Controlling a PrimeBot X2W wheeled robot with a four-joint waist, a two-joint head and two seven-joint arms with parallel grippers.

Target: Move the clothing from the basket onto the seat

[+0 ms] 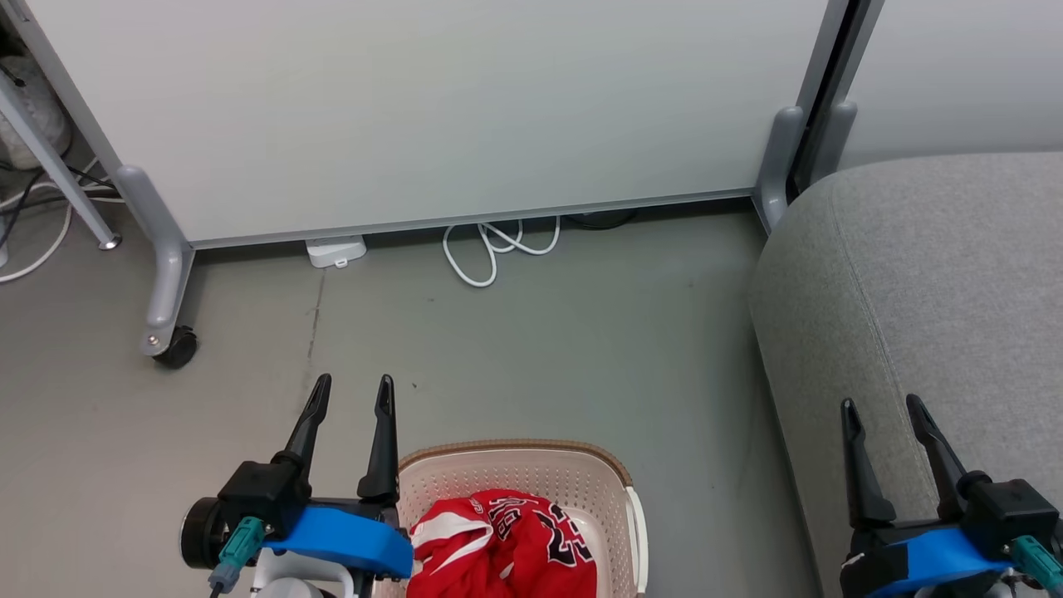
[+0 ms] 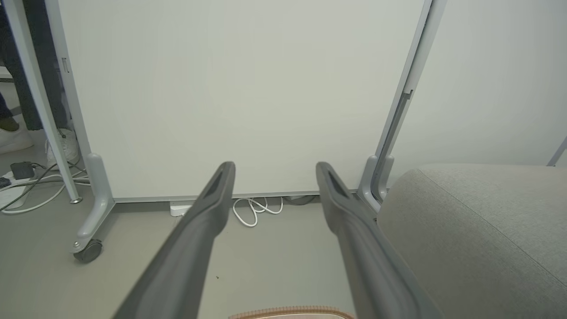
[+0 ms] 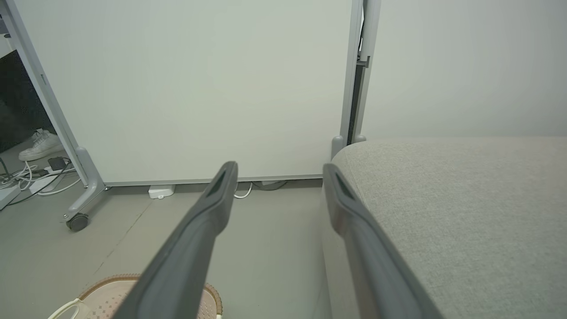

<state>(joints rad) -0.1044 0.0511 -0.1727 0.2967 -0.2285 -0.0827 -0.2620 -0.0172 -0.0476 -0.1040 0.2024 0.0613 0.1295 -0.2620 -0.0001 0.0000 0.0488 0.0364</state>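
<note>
Lying crumpled in the basket (image 1: 515, 462) at the near centre, red clothing (image 1: 498, 544) with white stripe trim and black-and-white numerals is seen; whether one garment or two is bundled there cannot be told. One basket is counted, cream, perforated and brown-rimmed. The left gripper (image 1: 354, 380) is held just left of its rim, and the right gripper (image 1: 880, 403) is seen against the near left edge of the single grey seat (image 1: 938, 274) on the right. Both pairs of fingers are spread apart with nothing between them. Bare floor (image 1: 540, 349) is left between basket and seat and stretches to the far side, where a white partition (image 1: 457, 108), one caster (image 1: 176, 347) and one coiled white cable (image 1: 490, 249) are found.
</note>
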